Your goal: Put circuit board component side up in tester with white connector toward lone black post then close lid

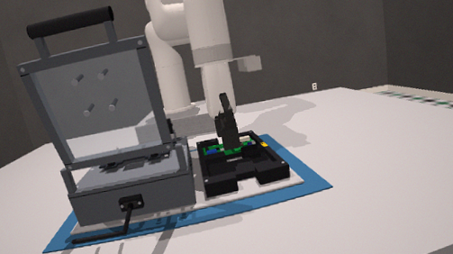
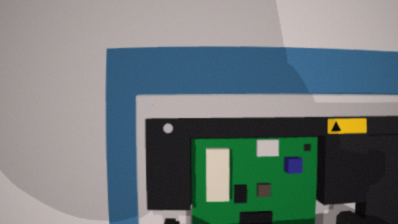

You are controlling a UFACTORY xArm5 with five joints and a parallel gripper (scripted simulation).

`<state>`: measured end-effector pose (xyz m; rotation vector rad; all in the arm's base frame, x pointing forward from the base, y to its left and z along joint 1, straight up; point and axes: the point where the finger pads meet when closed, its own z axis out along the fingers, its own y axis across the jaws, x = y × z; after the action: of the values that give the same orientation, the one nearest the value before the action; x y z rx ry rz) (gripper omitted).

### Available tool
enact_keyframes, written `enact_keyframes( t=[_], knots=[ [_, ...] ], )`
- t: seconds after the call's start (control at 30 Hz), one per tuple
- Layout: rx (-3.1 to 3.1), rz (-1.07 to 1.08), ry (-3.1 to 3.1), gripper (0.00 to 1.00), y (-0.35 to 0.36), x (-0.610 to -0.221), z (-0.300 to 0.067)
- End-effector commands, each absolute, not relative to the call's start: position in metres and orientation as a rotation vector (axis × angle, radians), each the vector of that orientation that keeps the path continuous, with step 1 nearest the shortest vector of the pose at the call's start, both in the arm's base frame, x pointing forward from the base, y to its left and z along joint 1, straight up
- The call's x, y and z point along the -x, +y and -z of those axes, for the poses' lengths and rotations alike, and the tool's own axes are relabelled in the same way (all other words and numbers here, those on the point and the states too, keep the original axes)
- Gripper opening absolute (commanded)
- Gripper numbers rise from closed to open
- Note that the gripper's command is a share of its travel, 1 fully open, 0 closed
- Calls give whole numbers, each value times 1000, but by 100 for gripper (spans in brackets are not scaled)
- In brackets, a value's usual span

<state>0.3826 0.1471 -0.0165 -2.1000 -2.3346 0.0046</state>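
Note:
The green circuit board [image 1: 213, 149] [image 2: 280, 182] lies component side up in the black tray [image 1: 243, 174] [image 2: 165, 170], to the right of the tester. Its white connector [image 2: 218, 174] is on the left side in the wrist view, and a blue part [image 2: 293, 164] sits near its right edge. My gripper [image 1: 230, 146] is open and empty, lowered straight over the board with its fingers down at the tray. The grey tester [image 1: 133, 196] stands on the left with its lid [image 1: 80, 56] raised upright. The tester's pins and posts are too small to make out.
Tester and tray rest on a white plate [image 1: 255, 190] [image 2: 141, 150] on a blue mat [image 1: 308, 178] [image 2: 120, 125]. The lid has a black handle [image 1: 70, 22] on top. A black cable runs out of the tester's front. A yellow label [image 2: 346, 126] marks the tray's rim.

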Motion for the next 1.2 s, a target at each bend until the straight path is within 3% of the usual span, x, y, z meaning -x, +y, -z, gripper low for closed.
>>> enact_keyframes(
  t=[0.0,1.17],
  knots=[
    [2101,0,-2336,100,148,-384,17],
    [2101,0,-2336,100,148,-384,22]
  ],
)
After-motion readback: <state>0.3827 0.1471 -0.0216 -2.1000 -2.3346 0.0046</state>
